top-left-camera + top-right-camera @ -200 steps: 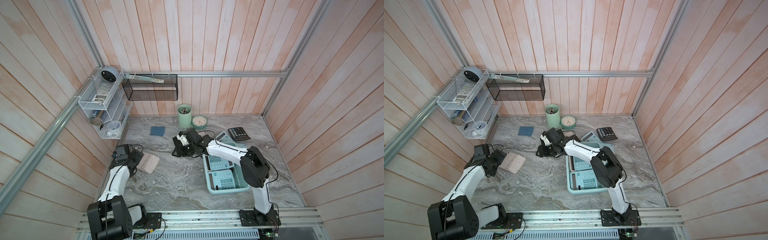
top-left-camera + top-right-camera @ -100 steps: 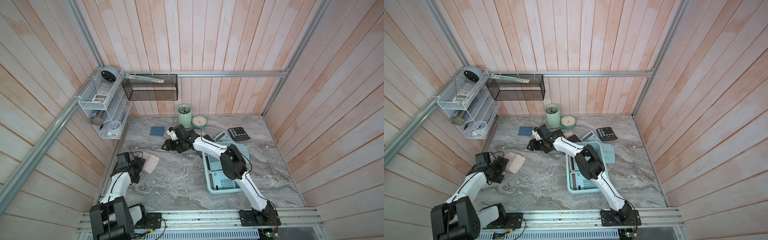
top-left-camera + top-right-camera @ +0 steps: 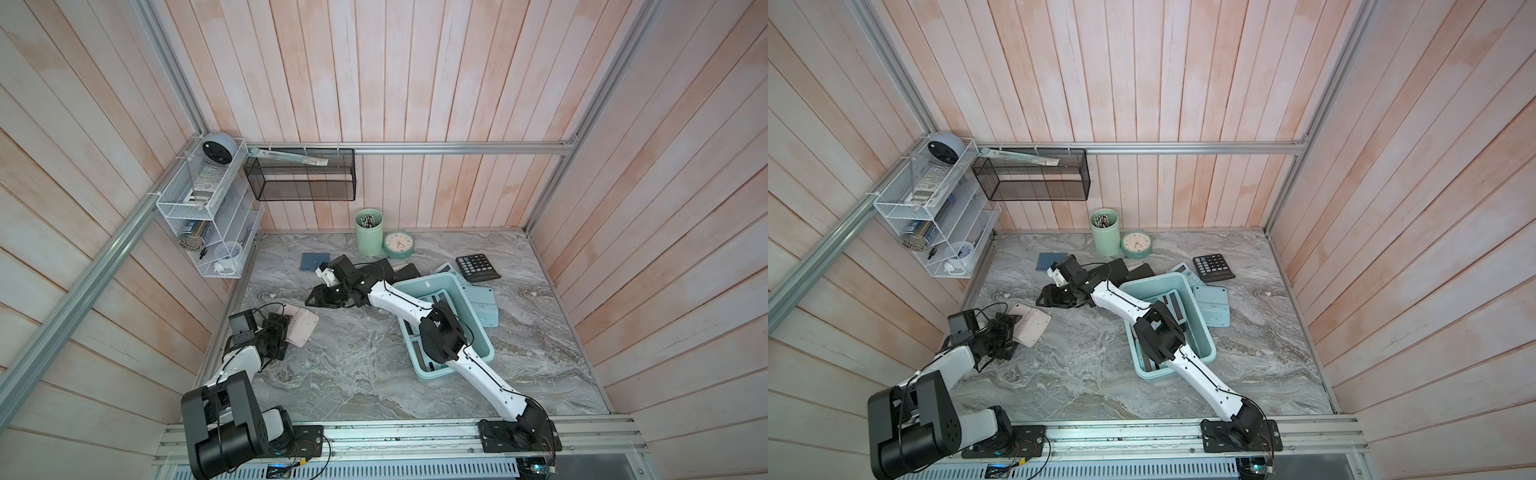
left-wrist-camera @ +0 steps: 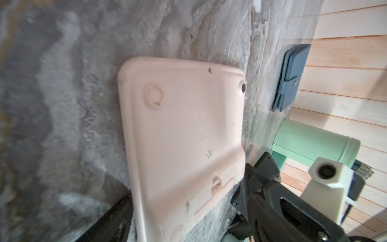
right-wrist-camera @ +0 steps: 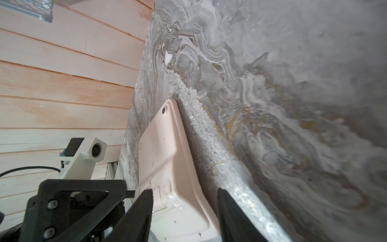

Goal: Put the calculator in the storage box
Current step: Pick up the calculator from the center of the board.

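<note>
As the right tool (image 3: 312, 299), jaws parted, neared the face-down pale pink plastic calculator (image 3: 302, 328) by the tabletop's (image 3: 353, 374) left edge, the left tool (image 3: 285, 334) reached it, grip unclear.

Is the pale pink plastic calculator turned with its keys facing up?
No, the pale pink plastic calculator shows only its smooth back side upward; no keys are visible.
</note>
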`<state>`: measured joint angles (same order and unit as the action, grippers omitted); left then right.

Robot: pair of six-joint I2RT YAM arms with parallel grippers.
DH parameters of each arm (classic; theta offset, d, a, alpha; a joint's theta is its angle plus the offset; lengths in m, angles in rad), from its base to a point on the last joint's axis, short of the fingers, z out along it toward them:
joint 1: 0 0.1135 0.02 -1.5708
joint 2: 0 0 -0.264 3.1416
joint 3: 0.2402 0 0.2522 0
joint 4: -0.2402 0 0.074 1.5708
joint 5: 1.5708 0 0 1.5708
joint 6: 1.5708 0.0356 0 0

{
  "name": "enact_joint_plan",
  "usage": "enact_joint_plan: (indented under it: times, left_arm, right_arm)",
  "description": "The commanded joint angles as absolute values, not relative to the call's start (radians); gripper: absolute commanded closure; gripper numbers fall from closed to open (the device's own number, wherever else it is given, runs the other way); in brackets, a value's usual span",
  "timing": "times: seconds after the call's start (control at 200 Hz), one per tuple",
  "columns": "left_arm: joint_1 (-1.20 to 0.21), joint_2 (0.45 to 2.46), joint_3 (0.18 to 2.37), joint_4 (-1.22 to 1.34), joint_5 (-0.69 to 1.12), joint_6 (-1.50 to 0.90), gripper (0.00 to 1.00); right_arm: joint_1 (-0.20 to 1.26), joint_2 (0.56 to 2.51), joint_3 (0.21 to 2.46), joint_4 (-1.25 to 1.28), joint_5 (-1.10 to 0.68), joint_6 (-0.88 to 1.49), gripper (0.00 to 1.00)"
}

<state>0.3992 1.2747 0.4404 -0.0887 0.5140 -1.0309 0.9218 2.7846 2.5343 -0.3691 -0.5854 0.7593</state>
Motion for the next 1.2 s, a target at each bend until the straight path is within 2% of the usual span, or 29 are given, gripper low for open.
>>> enact_joint_plan:
  times: [0.0, 0.17, 0.31, 0.525, 0.695, 0.85, 1.07, 1.195]
  left_arm:
    - [0.404, 1.283, 0.42, -0.025, 0.582, -1.06, 0.12]
    - [0.404, 1.269, 0.406, 0.058, 0.652, -1.131, 0.15]
    - [0.403, 1.241, 0.391, 0.101, 0.688, -1.183, 0.22]
    - [0.404, 1.188, 0.404, 0.058, 0.701, -1.188, 0.4]
    - [0.403, 1.178, 0.415, 0.016, 0.695, -1.16, 0.63]
    - [0.403, 1.187, 0.416, 0.001, 0.703, -1.148, 0.76]
    - [0.401, 1.121, 0.438, -0.063, 0.703, -1.144, 0.78]
    - [0.4, 1.072, 0.47, -0.126, 0.694, -1.138, 0.84]
  right_arm:
    - [0.927, 2.842, 2.562, -0.395, -0.63, 0.782, 0.45]
    - [0.942, 2.798, 2.5, -0.402, -0.628, 0.761, 0.45]
    - [0.946, 2.729, 2.397, -0.366, -0.619, 0.759, 0.46]
    - [0.948, 2.622, 2.266, -0.324, -0.598, 0.747, 0.46]
    - [0.946, 2.583, 2.246, -0.325, -0.589, 0.731, 0.47]
    - [0.946, 2.556, 2.219, -0.327, -0.576, 0.719, 0.47]
    - [0.946, 2.424, 2.087, -0.28, -0.524, 0.671, 0.47]
    - [0.946, 2.311, 1.974, -0.244, -0.489, 0.62, 0.47]
